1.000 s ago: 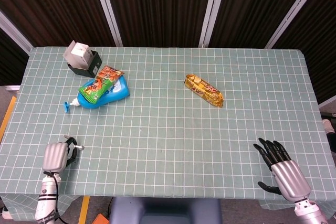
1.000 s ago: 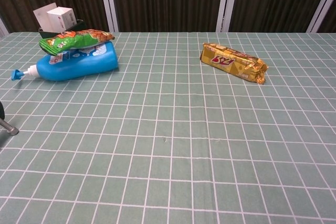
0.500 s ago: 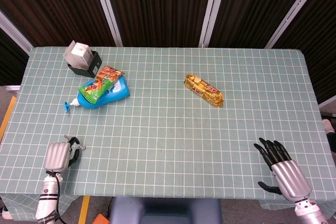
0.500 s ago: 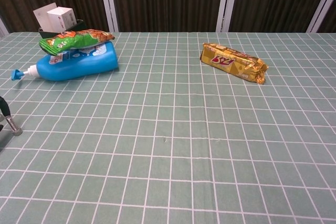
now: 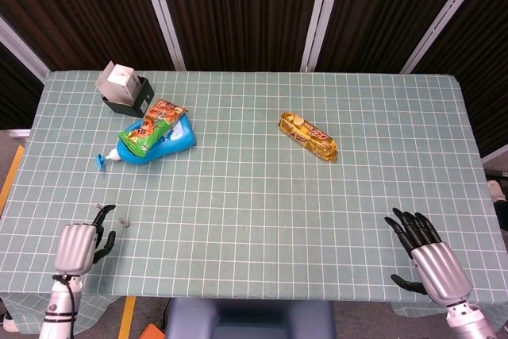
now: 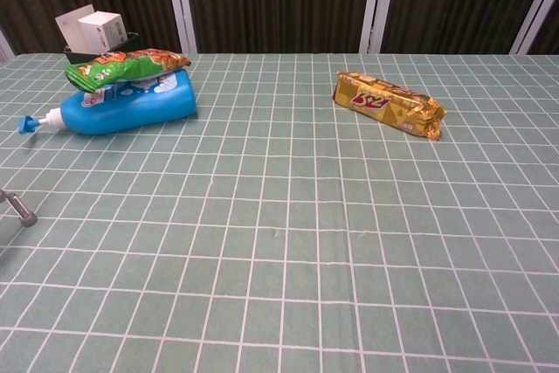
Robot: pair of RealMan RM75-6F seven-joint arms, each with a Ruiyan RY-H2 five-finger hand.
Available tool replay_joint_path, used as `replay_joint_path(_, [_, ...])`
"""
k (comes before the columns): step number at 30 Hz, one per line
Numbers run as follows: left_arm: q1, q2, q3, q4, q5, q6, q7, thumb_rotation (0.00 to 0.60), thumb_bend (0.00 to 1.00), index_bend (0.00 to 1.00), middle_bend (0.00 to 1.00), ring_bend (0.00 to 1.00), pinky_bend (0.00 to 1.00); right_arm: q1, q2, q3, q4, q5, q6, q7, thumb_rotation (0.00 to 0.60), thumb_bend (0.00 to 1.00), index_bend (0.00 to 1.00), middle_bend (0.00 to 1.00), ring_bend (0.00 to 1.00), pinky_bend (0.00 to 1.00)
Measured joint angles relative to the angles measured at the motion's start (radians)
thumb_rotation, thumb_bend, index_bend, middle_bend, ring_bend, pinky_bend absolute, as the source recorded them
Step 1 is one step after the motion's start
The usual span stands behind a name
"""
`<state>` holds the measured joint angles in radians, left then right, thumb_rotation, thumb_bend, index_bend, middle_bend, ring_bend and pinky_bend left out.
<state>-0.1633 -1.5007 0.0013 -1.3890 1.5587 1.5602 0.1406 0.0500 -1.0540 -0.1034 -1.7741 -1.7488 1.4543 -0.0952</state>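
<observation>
Ahead of your left hand (image 5: 76,247), up and slightly right, lies the blue bottle (image 5: 159,142), long axis running left-right, nozzle nearest you, green snack bag (image 5: 150,130) on top. Left hand: fingers loosely curled, holding nothing. Right hand (image 5: 429,258): spread, empty, well apart; gold packet (image 5: 308,136) lies ahead-left of it.

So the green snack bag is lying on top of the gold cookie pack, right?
Not quite. The green snack bag is lying on top of the blue bottle, which is on its side. The gold cookie pack sits alone, well apart from both on the checked tablecloth. The head view shows this plainly, and the chest view agrees.
</observation>
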Motion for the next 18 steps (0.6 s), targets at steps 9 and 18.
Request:
replay_joint_path(9, [0.097, 0.238, 0.195, -0.13, 0.288, 0.201, -0.165, 0.6, 0.43, 0.01, 0.0, 0.0, 0.05, -0.004, 0.017, -0.013, -0.01, -0.01, -0.005, -0.012, 0.6, 0.2, 0.0, 0.0, 0.0, 0.0])
replay_joint_path(18, [0.137, 0.306, 0.168, -0.183, 0.278, 0.209, -0.149, 0.6, 0.43, 0.0, 0.0, 0.0, 0.05, -0.011, 0.026, -0.02, -0.012, -0.021, 0.006, -0.006, 0.6, 0.2, 0.0, 0.0, 0.0, 0.0])
